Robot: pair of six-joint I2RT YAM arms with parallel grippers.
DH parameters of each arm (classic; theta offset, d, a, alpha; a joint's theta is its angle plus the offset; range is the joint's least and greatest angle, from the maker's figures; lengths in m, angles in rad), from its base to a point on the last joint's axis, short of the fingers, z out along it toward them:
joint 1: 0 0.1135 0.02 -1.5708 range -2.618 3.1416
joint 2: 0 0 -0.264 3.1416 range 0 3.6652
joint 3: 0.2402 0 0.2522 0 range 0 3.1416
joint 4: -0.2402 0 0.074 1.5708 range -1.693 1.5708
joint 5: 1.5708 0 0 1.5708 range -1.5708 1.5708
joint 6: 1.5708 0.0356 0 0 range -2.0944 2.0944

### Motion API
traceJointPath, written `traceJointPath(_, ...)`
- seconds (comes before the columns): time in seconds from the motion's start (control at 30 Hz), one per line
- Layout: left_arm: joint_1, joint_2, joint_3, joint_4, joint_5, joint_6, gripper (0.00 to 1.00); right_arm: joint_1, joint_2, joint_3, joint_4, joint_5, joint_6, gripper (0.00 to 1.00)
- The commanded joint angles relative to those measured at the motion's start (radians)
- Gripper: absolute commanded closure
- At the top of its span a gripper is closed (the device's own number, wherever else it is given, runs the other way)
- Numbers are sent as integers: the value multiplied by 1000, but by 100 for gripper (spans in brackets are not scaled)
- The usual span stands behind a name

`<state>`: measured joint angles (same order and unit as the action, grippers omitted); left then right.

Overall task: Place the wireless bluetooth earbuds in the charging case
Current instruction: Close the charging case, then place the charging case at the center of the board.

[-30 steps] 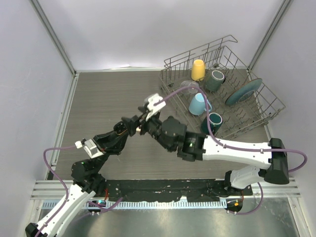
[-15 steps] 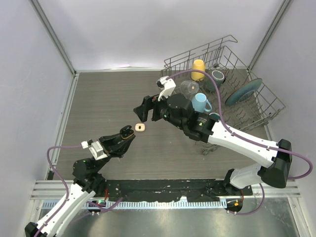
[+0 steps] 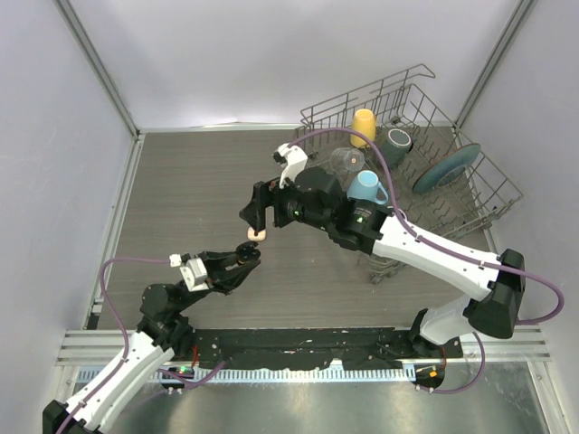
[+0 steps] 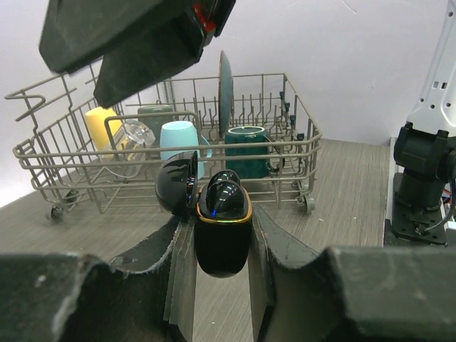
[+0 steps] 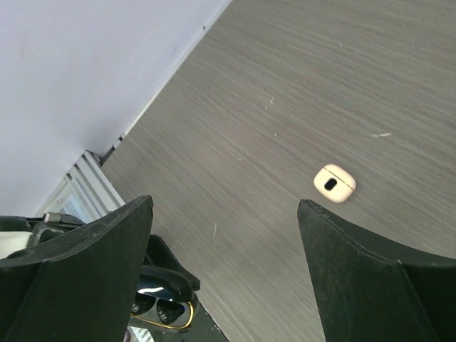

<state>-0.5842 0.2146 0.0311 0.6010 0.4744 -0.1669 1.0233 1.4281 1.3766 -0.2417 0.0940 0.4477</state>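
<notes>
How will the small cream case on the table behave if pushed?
The cream case looks smooth and rounded, so it may slide easily or slip from a grip. It lies flat on the table, so it probably will not roll. Being so small, it is likely light.

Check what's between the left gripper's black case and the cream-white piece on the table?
Bare tabletop only between black case and cream-white piece; right wrist view.

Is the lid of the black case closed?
No, the black case clamped in the left gripper has its lid flipped open to one side in the left wrist view.
</notes>
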Motion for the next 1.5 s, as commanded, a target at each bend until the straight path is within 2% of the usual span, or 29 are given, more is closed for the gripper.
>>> traceJointPath(0.0, 1, 15, -16, 57, 29, 9, 100, -3, 18, 38, -67, -27, -7, 12)
traceJointPath(0.23, 1, 42, -25, 112, -16, -16, 100, -3, 8, -13, -94, -129, -23, 13)
traceJointPath(0.5, 1, 75, -25, 134, -95, -29, 100, 12, -89, -134, -88, -178, -7, 20)
traceJointPath(0.63, 1, 95, -25, 129, -134, -48, 100, 12, -150, -181, -64, -99, -4, 21)
traceJointPath(0.67, 1, 98, -25, 117, -138, -51, 100, 12, -165, -194, -53, 9, 5, 21)
traceJointPath(0.73, 1, 106, -17, 89, -178, -68, 100, 11, -211, -240, -27, 113, 29, 18)
traceJointPath(0.77, 1, 115, -7, 24, -204, -115, 100, 9, -221, -252, -25, 233, 39, 18)
traceJointPath(0.83, 1, 129, 56, -90, -299, -150, 100, 1, -239, -272, -34, 312, 60, 16)
traceJointPath(0.87, 1, 162, 87, -210, -319, -160, 100, -12, -241, -272, -41, 331, 65, 16)
traceJointPath(0.97, 1, 286, 188, -305, -382, -218, 100, -34, -247, -274, -50, 334, 88, 15)
traceJointPath(1.07, 1, 426, 237, -291, -392, -262, 100, -42, -241, -275, -48, 313, 91, 15)
traceJointPath(1.1, 1, 533, 257, -294, -392, -296, 100, -45, -239, -274, -48, 308, 92, 15)
traceJointPath(1.2, 1, 726, 352, -331, -349, -348, 100, -48, -241, -278, -53, 299, 97, 15)
traceJointPath(1.33, 3, 885, 409, -274, -240, -414, 100, -51, -253, -292, -53, 293, 103, 15)
traceJointPath(1.47, 7, 965, 449, -333, -310, -462, 100, -52, -267, -309, -54, 294, 111, 15)
